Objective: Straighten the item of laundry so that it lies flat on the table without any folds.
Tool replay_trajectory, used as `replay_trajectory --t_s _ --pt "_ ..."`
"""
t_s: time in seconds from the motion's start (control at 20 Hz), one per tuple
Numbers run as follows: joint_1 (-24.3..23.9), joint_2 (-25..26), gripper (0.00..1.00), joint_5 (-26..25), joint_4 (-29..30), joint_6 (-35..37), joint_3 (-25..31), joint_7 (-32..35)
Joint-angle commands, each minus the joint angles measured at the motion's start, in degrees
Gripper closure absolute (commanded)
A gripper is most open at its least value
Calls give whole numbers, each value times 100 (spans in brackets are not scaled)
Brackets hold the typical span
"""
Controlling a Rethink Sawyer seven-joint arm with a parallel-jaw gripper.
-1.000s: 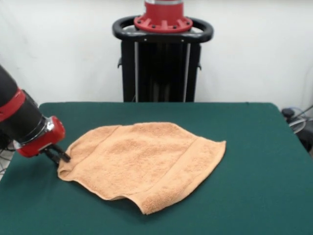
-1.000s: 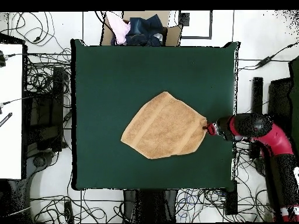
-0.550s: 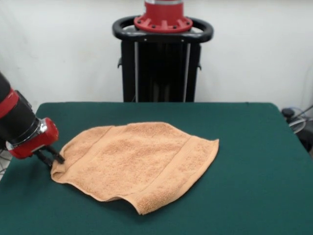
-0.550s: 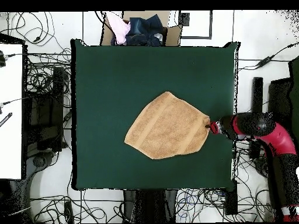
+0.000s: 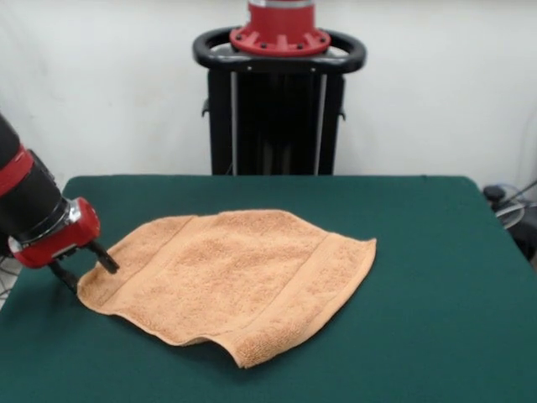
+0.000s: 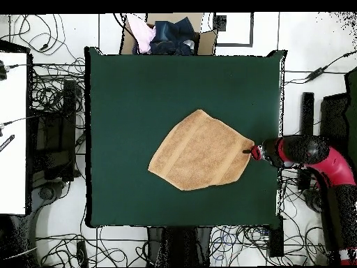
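The item of laundry (image 5: 235,281) is an orange-tan towel spread across the middle-left of the green table (image 5: 436,277). A woven band runs along its right side, and its near edge curls up slightly. My gripper (image 5: 84,270) stands open at the towel's left corner, one finger above the cloth and one beside it, and the corner lies on the table. In the overhead view the towel (image 6: 201,151) lies right of centre on the table (image 6: 125,105), with the gripper (image 6: 249,151) at its right tip near the table's right edge.
A cardboard box of clothes (image 6: 166,35) stands beyond the table's top edge in the overhead view. Cables (image 6: 52,91) cover the floor around the table, and a white bench (image 6: 12,125) stands at the left. The red arm (image 6: 314,157) reaches in from the right.
The gripper dragged the towel's corner outward toward the table's edge, then opened and let the corner go. The towel now lies a little wider.
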Motion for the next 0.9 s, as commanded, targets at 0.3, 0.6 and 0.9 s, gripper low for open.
replay_trajectory --t_s 0.3,0.6,0.9 --pt "664 -542 0 -439 621 -1334 -666 1015" --pt "1363 -1775 0 -41 1317 -1295 -984 1884" --pt "2071 -2561 0 159 1543 -1303 -1454 2389"
